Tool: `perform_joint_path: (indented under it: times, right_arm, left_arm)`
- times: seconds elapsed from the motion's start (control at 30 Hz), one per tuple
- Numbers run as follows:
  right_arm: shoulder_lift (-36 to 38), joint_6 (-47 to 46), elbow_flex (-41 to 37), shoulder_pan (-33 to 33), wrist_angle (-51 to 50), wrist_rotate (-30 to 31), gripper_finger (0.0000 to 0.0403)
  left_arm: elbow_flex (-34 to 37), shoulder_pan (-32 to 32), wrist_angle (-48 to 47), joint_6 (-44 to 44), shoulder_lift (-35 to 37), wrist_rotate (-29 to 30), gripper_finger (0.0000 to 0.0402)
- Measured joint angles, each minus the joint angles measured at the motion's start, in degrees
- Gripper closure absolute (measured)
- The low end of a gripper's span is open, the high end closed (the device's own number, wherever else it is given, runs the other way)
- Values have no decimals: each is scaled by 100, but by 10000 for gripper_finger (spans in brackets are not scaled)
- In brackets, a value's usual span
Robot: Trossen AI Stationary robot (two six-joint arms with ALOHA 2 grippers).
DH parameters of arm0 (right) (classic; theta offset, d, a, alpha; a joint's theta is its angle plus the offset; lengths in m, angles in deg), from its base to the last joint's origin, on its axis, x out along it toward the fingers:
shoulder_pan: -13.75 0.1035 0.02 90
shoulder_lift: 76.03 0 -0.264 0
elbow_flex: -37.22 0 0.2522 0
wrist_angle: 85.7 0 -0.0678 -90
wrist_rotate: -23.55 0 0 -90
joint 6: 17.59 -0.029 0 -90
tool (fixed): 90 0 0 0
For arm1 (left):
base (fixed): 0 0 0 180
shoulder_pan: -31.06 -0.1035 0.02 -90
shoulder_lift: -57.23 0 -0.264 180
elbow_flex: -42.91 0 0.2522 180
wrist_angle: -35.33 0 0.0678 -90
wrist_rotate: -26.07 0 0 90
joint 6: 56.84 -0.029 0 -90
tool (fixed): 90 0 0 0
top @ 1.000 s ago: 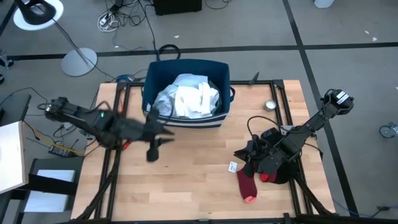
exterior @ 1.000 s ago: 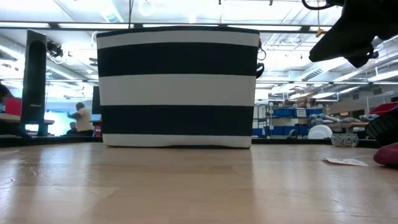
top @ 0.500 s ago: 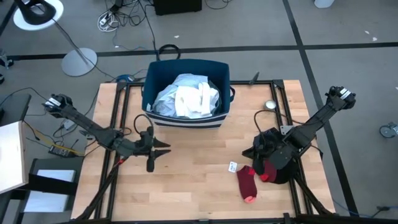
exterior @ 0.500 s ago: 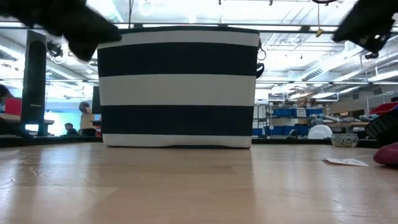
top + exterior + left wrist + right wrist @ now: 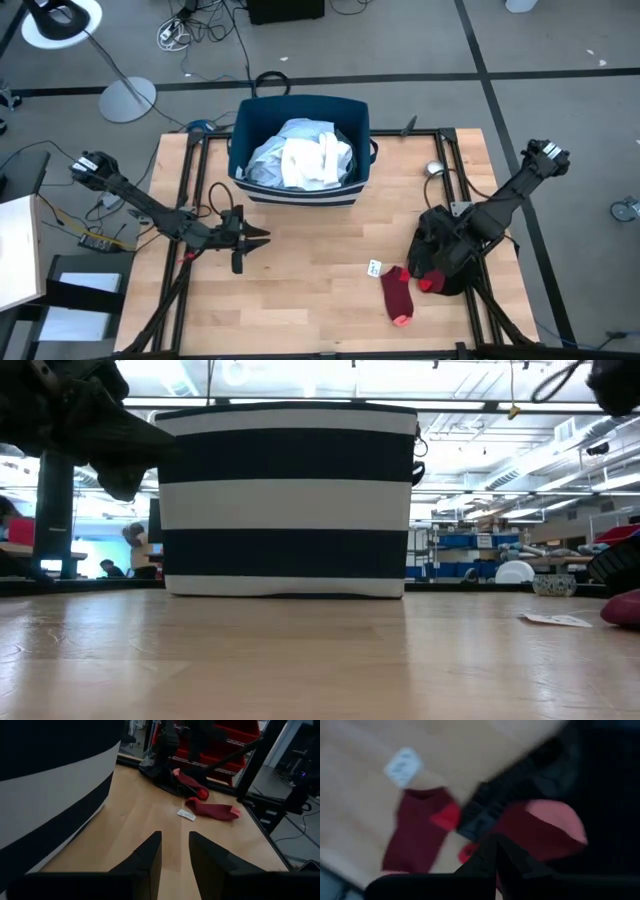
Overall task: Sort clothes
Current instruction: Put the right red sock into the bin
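Observation:
The navy bin with white stripes [image 5: 300,150] holds light blue and white clothes [image 5: 300,160]. One dark red sock [image 5: 397,293] lies flat on the table, and it also shows in the left wrist view [image 5: 212,810]. A second red sock [image 5: 428,284] lies on a black garment [image 5: 460,272] at the right edge. My right gripper [image 5: 422,260] hangs above that pile with its fingers shut [image 5: 492,842] and empty. My left gripper [image 5: 262,237] is open and empty [image 5: 175,837] over the bare table, near the bin's left front corner.
A small white tag [image 5: 374,268] lies on the wood left of the sock. A small metal piece [image 5: 434,168] sits at the far right. The bin's striped front wall [image 5: 285,500] stands at the far middle. Bare wood [image 5: 310,260] lies between the two grippers.
My left gripper has come down near the bin's left front corner and is still well above the table. My right gripper has moved toward the table's right edge, over the black garment and the second sock. The clothes have not moved.

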Motion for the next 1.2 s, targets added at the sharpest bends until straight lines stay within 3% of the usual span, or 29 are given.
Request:
perform_joint_path:
  times: [0.2,0.5,0.7,0.9,1.03,1.2]
  right_arm:
    - [-215,-807,0,253,-451,-3,390]
    - [-487,-898,-148,266,-702,12,310]
    - [-759,-1644,-549,266,-262,-372,259]
    - [-1071,-1948,-944,266,612,-613,237]
    - [-1324,-1956,-1088,266,1158,-678,258]
    - [-1402,-1572,-910,266,1445,-639,383]
  left_arm:
    - [2,0,4,-2,0,-1,298]
    - [4,0,54,-24,0,-7,298]
    - [4,0,67,-26,-2,-12,298]
    - [4,0,67,-22,-2,-13,298]
    - [4,0,72,-21,-2,-14,298]
    - [4,0,77,-2,-2,-13,298]
